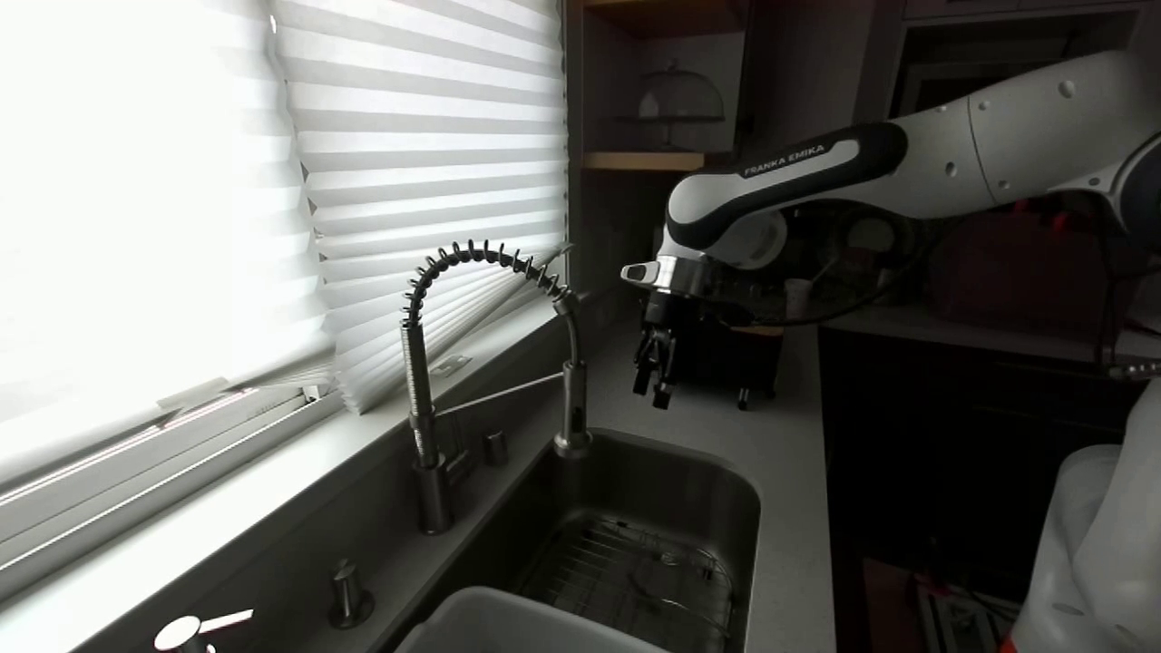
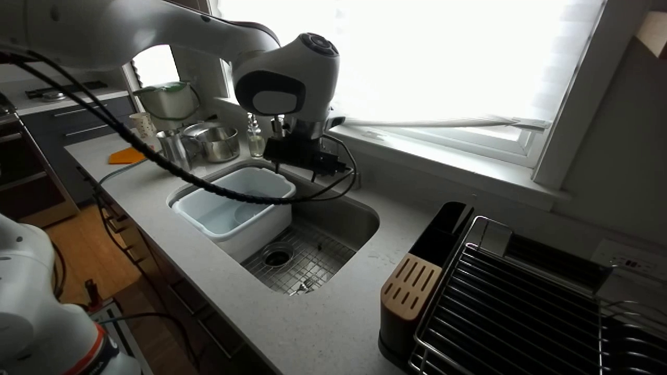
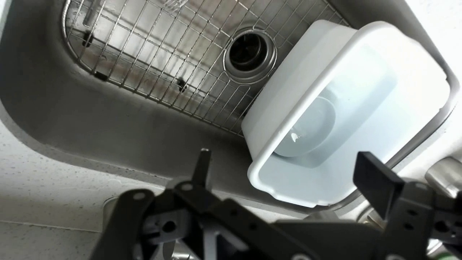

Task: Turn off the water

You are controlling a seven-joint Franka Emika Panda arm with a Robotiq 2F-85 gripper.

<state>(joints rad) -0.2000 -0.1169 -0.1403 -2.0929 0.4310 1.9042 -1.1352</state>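
A tall faucet (image 1: pixel 434 497) with a black spring hose stands behind the sink (image 1: pixel 676 481) in an exterior view. Its spray head (image 1: pixel 574 408) hangs over the sink's back rim. A small side lever (image 1: pixel 461 462) at its base is dark and hard to make out. I see no stream below the spray head. My gripper (image 1: pixel 653 399) is open and empty, raised to the right of the spray head and apart from it. In an exterior view the gripper (image 2: pixel 295 174) hides most of the faucet. In the wrist view the open fingers (image 3: pixel 284 153) are over the sink's edge.
A white tub (image 2: pixel 237 229) holding water stands in the sink. Metal pots (image 2: pixel 219 143) and a soap bottle (image 2: pixel 255 138) stand at one end. A knife block (image 2: pixel 411 286) and a dish rack (image 2: pixel 510 307) stand at the other. A low blind (image 1: pixel 435 163) hangs behind the faucet.
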